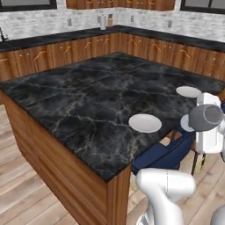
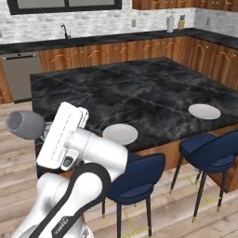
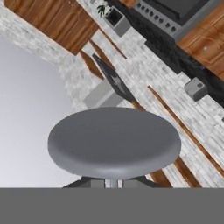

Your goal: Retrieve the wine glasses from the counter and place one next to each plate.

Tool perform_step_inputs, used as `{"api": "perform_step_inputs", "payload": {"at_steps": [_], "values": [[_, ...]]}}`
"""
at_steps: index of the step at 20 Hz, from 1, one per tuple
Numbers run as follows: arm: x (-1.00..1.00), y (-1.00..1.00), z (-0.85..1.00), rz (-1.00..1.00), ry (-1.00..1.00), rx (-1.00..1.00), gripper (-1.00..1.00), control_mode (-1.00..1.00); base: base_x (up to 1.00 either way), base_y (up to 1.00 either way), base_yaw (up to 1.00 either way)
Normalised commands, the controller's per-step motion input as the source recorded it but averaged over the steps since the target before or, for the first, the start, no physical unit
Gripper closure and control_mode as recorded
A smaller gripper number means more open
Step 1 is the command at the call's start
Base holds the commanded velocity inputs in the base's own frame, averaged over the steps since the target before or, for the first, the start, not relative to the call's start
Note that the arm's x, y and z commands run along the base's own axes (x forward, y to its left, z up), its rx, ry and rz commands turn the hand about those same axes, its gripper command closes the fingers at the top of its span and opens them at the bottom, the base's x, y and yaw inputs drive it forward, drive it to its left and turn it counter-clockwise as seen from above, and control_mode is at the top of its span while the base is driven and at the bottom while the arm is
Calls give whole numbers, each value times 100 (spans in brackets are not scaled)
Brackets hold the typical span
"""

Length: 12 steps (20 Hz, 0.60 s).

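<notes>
My gripper (image 3: 112, 183) is shut on the thin stem of a greyish wine glass (image 3: 113, 142), whose round grey end fills the middle of the hand view. The glass (image 1: 205, 117) is held in the air off the island's near right edge, close to the nearer white plate (image 1: 145, 123). The second plate (image 1: 188, 91) lies farther along that edge. From the right base view the glass (image 2: 25, 124) sticks out left of my hand, with both plates (image 2: 120, 134) (image 2: 204, 111) on the island. The other wine glass is out of view. The counter (image 1: 66, 38) runs along the back wall.
The large black marble island (image 1: 88, 101) lies ahead. Blue stools (image 2: 135, 181) (image 2: 214, 151) stand under its near edge, below the plates. A dishwasher (image 2: 18, 74) and a sink tap (image 2: 65, 31) sit at the back counter. Wooden floor surrounds the island.
</notes>
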Motion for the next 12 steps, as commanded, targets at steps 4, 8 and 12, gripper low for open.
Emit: {"api": "perform_step_inputs", "payload": {"at_steps": [4, 8, 12], "values": [[0, 0, 0, 0, 0, 0, 100, 100, 87, -100, 24], [0, 0, 0, 0, 0, 0, 100, 100, -32, -100, 15], [0, 0, 0, 0, 0, 0, 100, 100, -100, -73, 38]]}}
